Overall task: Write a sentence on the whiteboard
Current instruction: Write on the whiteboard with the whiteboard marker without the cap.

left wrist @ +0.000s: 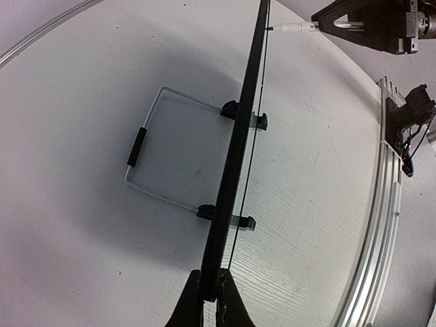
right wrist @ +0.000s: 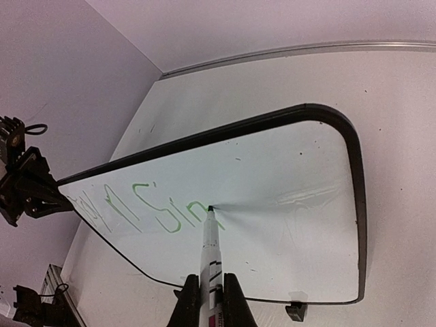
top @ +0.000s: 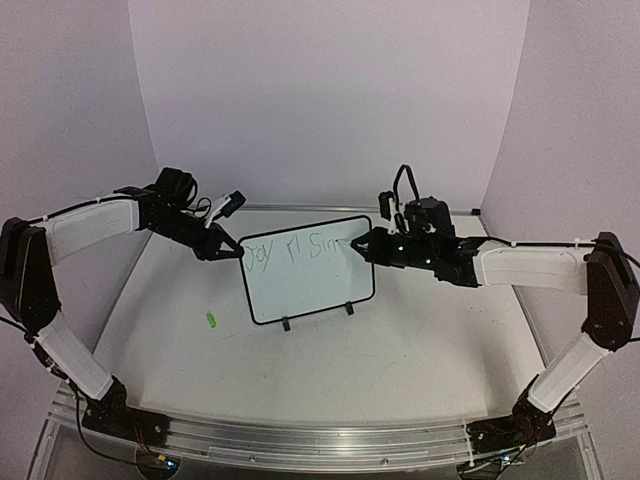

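The whiteboard (top: 305,285) stands near the middle of the tabletop (top: 420,350), its left rim pinched by the left gripper (top: 232,250). The right gripper (top: 362,243) clamps the marker (right wrist: 210,245), tip touching the unfinished sentence (top: 295,250). Pressing harder would likely swing the board and break the stroke.

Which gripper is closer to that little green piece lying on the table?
Left. The left gripper grips the whiteboard edge just beyond the green piece; the right gripper holds a marker at the opposite side.
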Tool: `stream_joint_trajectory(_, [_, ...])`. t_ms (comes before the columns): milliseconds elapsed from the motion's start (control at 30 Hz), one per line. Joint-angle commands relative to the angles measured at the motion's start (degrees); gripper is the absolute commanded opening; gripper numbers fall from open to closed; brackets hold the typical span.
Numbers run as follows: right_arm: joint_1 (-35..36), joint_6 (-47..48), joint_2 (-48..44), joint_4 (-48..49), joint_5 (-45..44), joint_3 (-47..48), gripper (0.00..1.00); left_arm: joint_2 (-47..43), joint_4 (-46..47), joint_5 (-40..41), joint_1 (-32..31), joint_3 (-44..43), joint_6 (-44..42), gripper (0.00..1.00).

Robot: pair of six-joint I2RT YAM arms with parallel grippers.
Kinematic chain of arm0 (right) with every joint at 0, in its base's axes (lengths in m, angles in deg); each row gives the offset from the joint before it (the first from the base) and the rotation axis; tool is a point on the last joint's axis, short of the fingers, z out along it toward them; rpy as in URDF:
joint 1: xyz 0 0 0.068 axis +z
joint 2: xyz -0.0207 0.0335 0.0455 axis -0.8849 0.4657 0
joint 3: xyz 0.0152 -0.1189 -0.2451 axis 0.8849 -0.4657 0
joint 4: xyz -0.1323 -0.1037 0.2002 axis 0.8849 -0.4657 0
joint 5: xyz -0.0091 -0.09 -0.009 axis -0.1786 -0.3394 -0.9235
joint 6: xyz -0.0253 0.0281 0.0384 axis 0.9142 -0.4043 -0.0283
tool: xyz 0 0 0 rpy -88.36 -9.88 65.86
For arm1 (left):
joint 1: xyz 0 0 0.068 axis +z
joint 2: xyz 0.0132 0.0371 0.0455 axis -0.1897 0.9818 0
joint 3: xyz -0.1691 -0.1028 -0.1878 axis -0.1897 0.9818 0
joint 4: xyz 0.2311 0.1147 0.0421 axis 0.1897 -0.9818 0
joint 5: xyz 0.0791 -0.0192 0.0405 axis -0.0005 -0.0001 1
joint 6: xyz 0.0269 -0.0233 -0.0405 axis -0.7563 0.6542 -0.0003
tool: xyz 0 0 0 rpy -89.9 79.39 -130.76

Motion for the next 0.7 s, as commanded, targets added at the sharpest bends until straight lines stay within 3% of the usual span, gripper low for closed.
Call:
stream_joint_trajectory(0, [-0.30, -0.64, -3.11, 2.76, -5.77, -0.05, 0.00, 0.35, 0.12, 7.06, -0.43, -0.43, -3.62, 0.00])
stream_joint_trajectory(667, [-0.30, -2.65, -2.21, 1.46, -3.72, -4.45, 0.00, 0.30, 0.09, 7.07, -0.43, -0.43, -3.59, 0.00])
